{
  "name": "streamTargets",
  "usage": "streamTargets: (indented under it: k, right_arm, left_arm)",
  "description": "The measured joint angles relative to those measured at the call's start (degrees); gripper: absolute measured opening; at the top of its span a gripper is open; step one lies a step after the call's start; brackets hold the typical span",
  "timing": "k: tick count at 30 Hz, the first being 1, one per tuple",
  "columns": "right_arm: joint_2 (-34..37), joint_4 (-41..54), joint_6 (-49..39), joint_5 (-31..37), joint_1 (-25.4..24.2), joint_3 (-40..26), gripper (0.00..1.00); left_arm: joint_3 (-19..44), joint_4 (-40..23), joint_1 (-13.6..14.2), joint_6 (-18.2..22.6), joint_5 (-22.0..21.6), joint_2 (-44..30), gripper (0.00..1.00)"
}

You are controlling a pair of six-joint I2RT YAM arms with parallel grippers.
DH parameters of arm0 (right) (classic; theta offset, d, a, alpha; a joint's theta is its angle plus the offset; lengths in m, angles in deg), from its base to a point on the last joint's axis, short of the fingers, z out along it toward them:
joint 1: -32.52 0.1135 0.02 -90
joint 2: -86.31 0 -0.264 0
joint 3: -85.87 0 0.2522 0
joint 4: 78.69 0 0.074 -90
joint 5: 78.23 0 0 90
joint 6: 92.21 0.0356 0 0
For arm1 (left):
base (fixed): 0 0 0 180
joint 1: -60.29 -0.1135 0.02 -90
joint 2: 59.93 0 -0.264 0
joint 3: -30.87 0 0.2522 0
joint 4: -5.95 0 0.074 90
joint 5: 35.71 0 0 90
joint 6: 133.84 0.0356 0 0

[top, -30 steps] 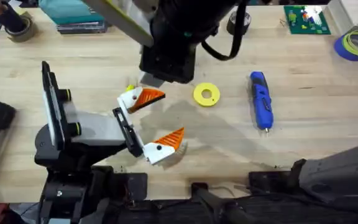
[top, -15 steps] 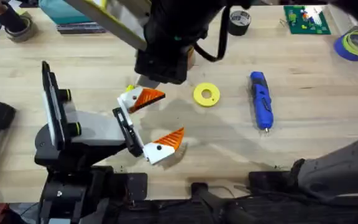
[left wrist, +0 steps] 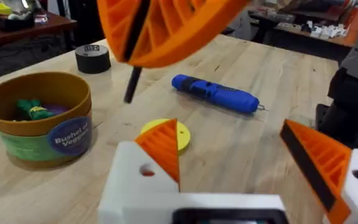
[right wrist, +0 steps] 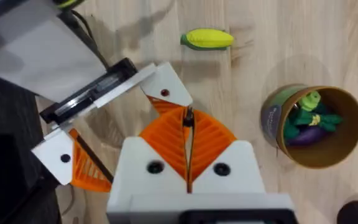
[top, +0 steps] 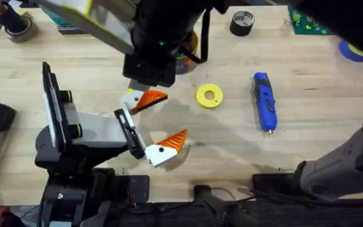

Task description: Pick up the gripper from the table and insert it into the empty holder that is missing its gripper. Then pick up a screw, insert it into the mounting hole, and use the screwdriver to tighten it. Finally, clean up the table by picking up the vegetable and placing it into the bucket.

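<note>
My left gripper (top: pixel 172 116) stands open low over the table, each white holder carrying an orange ribbed gripper. The far holder (top: pixel 133 101) shows its mounting hole (right wrist: pixel 164 93). My right gripper (right wrist: pixel 188 117) hangs just above that holder, shut on a thin black screw (left wrist: pixel 132 84) that points down from its orange pads. The yellow-green vegetable (right wrist: pixel 208 38) lies on the wood beyond the holder. The bucket (left wrist: pixel 39 118) with green and purple toys stands nearby. The blue screwdriver (top: pixel 263 101) lies to the right.
A flat yellow disc (top: pixel 209 96) lies between the left gripper and the screwdriver. A black tape roll (top: pixel 241 22) sits at the back, another roll (top: pixel 17 26) at the far left. The right arm (top: pixel 162 31) looms large over the back middle.
The right arm has shifted left and slightly toward the front with the screw in its grip, uncovering part of the bucket. The left arm has stayed still.
</note>
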Motion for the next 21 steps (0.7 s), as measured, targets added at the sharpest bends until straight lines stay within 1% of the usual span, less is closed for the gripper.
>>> streamTargets:
  k: [21]
  right_arm:
    - [0.1, 1.5, 0.0, 0.0, 1.6, 0.0, 0.006]
  left_arm:
    - [0.0, 0.0, 0.0, 0.0, 0.0, 0.0, 0.986]
